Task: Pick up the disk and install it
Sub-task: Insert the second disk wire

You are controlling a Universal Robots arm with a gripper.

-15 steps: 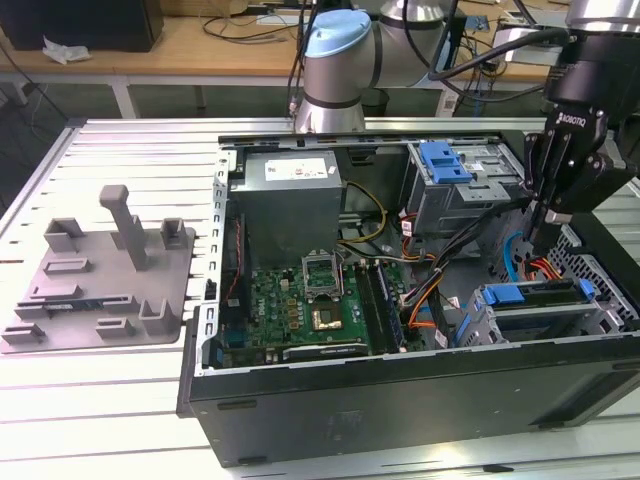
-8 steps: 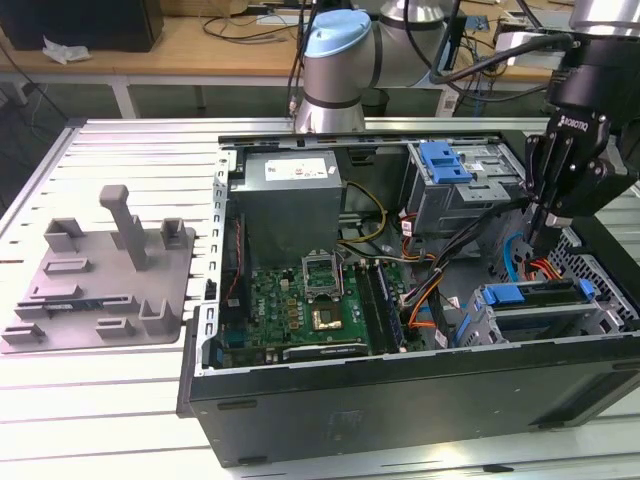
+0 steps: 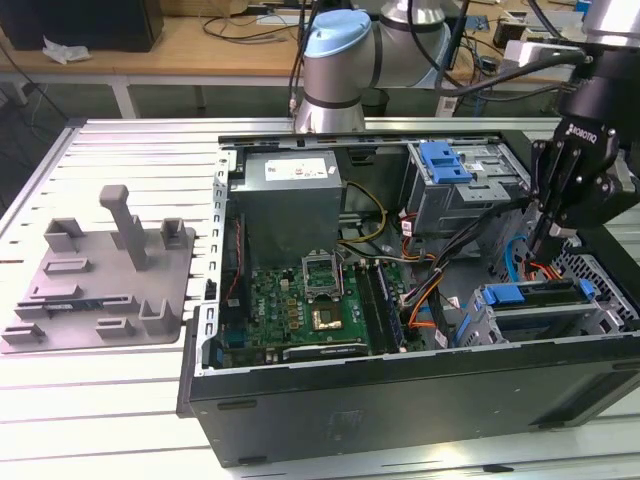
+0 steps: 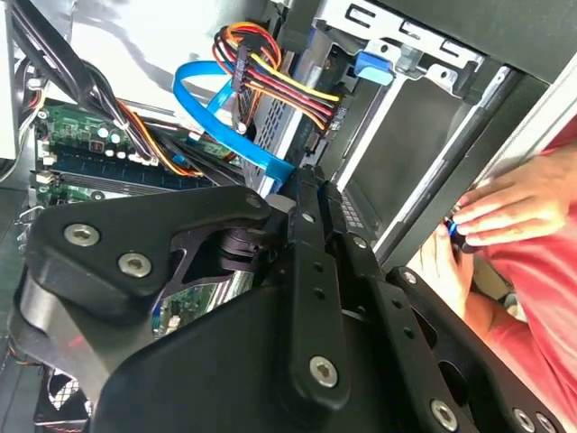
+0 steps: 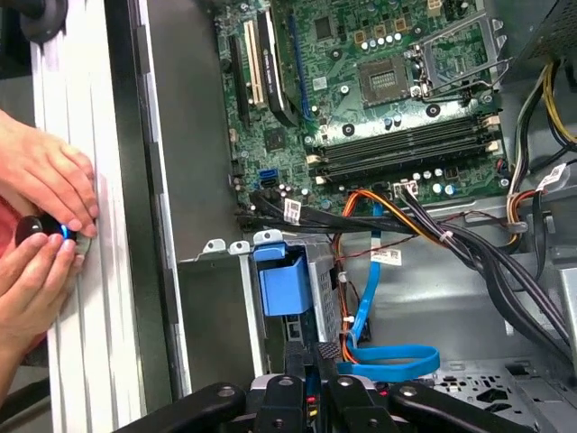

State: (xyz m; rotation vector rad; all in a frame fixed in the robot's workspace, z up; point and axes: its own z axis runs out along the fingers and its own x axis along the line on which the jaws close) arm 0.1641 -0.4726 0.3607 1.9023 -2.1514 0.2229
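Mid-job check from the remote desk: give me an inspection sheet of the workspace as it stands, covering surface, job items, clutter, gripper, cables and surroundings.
Surface: slatted metal table carrying an open computer case lying on its side.
Job's things: the disk, in its blue carrier, sits in the drive cage at the exterior view's right; the motherboard lies exposed.
Clutter: a grey fixture tray stands on the table at the exterior view's left.
Gripper: the gripper hangs just above the disk's cage; its fingers are almost shut; whether on anything cannot be told.
Cables: blue data cable and coloured power wires run beside the cage.
Surroundings: a person's hands work at the case's outer edge; a wooden bench stands behind.
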